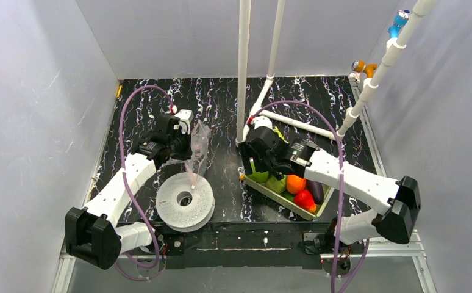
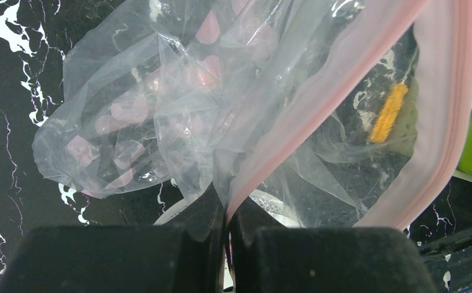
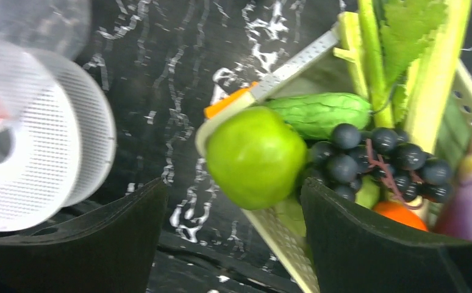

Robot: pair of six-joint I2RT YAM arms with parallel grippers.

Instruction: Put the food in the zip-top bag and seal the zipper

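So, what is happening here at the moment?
The left gripper is shut on the zip-top bag at its pinkish zipper, holding it up near the white spool. The right gripper is open over the tray, its jaws either side of the green apple. No food is lifted yet.

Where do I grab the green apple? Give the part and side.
Grip the green apple across its middle, likely from above. It sits at the tray corner, bulging over the rim, outer side bare; grapes crowd the inner side. The open right gripper frames it.
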